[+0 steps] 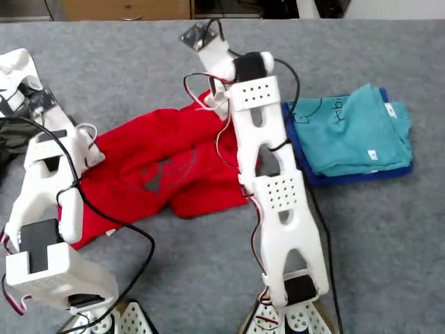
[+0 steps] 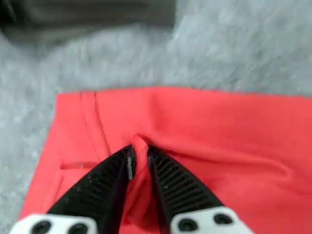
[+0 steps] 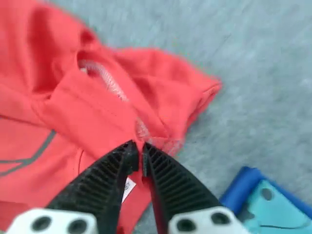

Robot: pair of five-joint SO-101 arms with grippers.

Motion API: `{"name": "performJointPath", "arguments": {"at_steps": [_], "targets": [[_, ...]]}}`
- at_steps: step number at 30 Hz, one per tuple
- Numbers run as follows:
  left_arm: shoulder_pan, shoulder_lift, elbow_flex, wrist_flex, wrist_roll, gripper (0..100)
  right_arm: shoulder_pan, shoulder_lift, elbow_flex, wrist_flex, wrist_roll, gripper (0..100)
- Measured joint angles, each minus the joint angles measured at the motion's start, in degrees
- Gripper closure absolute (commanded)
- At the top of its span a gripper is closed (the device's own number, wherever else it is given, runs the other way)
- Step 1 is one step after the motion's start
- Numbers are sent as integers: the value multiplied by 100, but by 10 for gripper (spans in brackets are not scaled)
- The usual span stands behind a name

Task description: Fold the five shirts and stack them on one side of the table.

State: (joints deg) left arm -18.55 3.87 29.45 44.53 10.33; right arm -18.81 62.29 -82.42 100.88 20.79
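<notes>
A red shirt (image 1: 160, 170) with a grey print lies spread and rumpled across the middle of the grey table. My left gripper (image 2: 139, 152) is shut on a pinched ridge of the red shirt (image 2: 204, 141) near its hem corner, at the shirt's left side in the high view. My right gripper (image 3: 137, 148) is shut on a fold of the red shirt (image 3: 63, 97) by the collar, at the shirt's far right end (image 1: 212, 104). A folded teal shirt (image 1: 351, 132) lies stacked on a folded blue shirt (image 1: 306, 174) at the right.
A dark garment (image 1: 8, 142) sits at the table's left edge, seen as a dark blur (image 2: 87, 17) beyond the red hem. Cables trail from both arms over the shirt. Bare grey table surface (image 1: 389, 243) lies at the front right.
</notes>
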Motion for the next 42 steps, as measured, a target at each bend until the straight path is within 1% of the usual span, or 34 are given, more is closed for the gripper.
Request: {"name": "performJointPath", "arguments": {"at_steps": [2, 4, 7, 11, 15, 17, 19, 22, 26, 32, 37, 42], "targets": [[0, 0, 79, 0, 0, 958, 0, 273, 0, -18, 0, 996], [0, -44, 88, 26, -9, 893, 0, 501, 0, -193, 0, 996], [0, -396, 35, 484, 123, 798, 0, 809, 0, -633, -35, 996], [0, -1240, -475, 1451, 325, 794, 9, 1178, 0, -1090, -431, 996], [-79, -1934, -1090, 2497, 325, 794, 158, 1363, -273, -1178, -800, 996], [-299, -2004, -1319, 2673, 448, 794, 185, 1459, -378, -1178, -826, 996], [-589, -1952, -1495, 2681, 826, 795, 185, 1574, -580, -1178, -826, 996], [-897, -1486, -1811, 2690, 1433, 826, 185, 1767, -870, -1169, -826, 996], [-932, -457, -2585, 3218, 1837, 843, 185, 1846, -1046, -1090, -826, 996], [-958, 1275, -4105, 4299, 1916, 846, 185, 1846, -1046, -1081, -659, 996], [-958, 2295, -5398, 5169, 1952, 847, 185, 1846, -1046, -1081, -615, 996], [-958, 2919, -6277, 5468, 1952, 847, 185, 1846, -1046, -1081, -598, 996]]}}
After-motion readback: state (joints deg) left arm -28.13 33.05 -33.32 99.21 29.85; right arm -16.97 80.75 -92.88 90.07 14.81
